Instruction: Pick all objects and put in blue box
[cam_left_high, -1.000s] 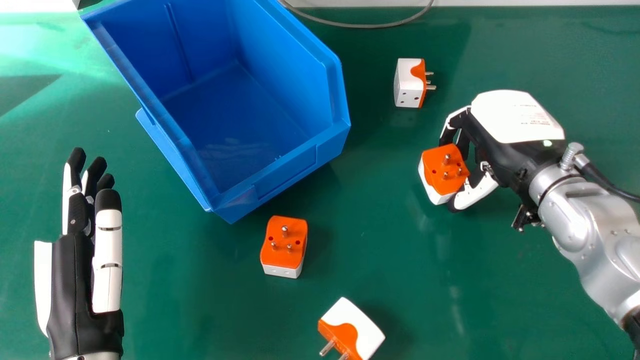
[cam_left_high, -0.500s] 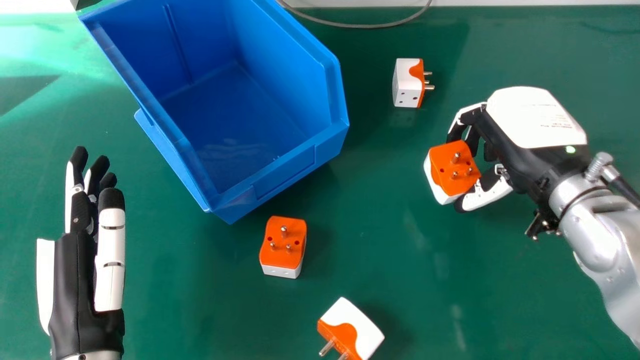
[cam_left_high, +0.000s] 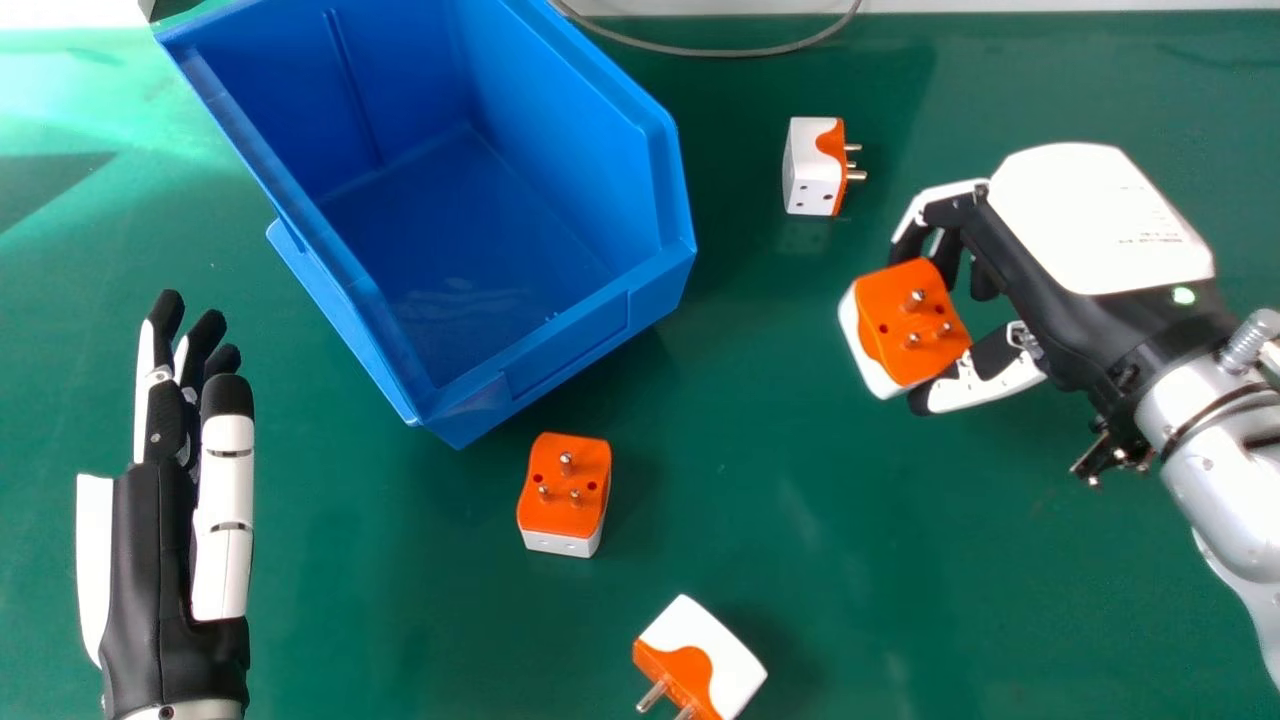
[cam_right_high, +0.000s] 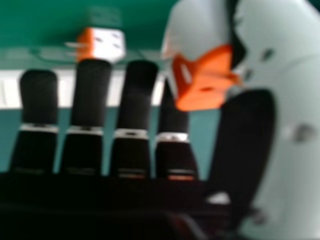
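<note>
Fingers and thumb (cam_left_high: 985, 388) of the robot's right hand (cam_left_high: 1095, 225) pinch a boxy orange-and-white plug adapter (cam_left_high: 915, 320), its metal pins facing the head camera, well to the right of the open blue plastic box (cam_left_high: 570, 340). The hold looks to be near the fingertips, so a quick swing or a loosening thumb could let the adapter twist or slip out. Carried too low, it would likely knock the box's right wall, tipping it from the grasp or shoving the box. Beyond the held piece, a second adapter (cam_left_high: 815, 165) lies on its side near that wall; a wide sweep by the hand might brush it. A third (cam_left_high: 565, 485) sits pins up just in front of the box, and a fourth (cam_left_high: 700, 655) lies nearer the robot. A grey cable (cam_left_high: 700, 50) curves along the far edge of the green table (cam_left_high: 800, 560). At left, the left hand (cam_left_high: 140, 560) idles, fingers straight.
</note>
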